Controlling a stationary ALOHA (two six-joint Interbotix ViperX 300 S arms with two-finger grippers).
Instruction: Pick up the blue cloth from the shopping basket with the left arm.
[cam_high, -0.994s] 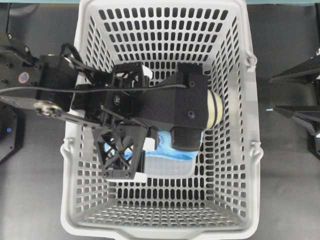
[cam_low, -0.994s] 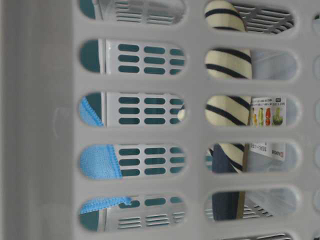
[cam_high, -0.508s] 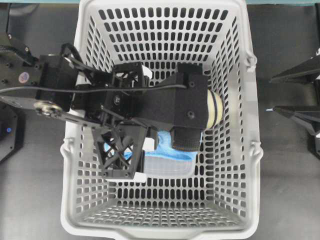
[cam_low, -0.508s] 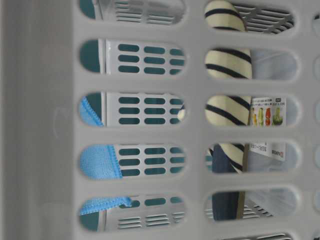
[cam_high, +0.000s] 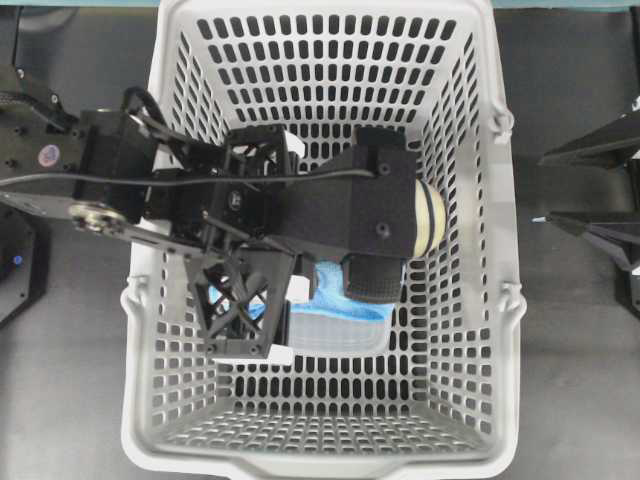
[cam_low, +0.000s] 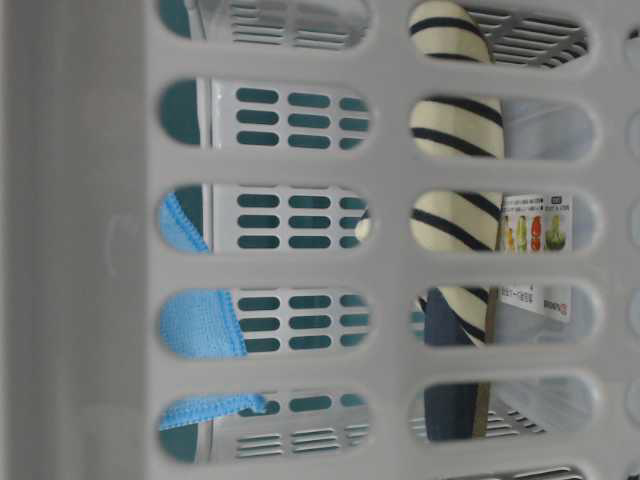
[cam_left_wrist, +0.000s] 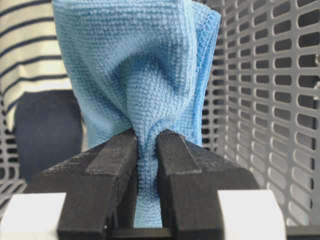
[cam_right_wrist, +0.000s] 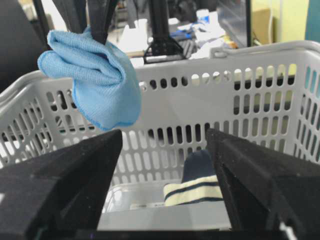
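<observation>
Blue cloth (cam_left_wrist: 140, 75) pinched tight by left gripper (cam_left_wrist: 146, 150), hanging partly below shopping basket (cam_right_wrist: 210, 105) rim; raise straight, clear of slipper (cam_right_wrist: 192, 192). Right gripper (cam_right_wrist: 165, 180) spread.

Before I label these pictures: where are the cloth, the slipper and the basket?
cloth (cam_left_wrist: 130, 75): left wrist view, bunched middle above the pincer.
slipper (cam_low: 452, 130): table-level view, striped part behind the slots.
basket (cam_high: 505, 200): overhead view, right rim.

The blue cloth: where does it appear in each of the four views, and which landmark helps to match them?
Overhead: blue cloth, centre, mostly hidden under the left arm.
Table-level: behind the left slots of the basket wall.
Left wrist: centre, pinched in the left tool.
Right wrist: upper left, hanging partly below the rim.
Shared landmark: the grey shopping basket, with the striped slipper inside.
</observation>
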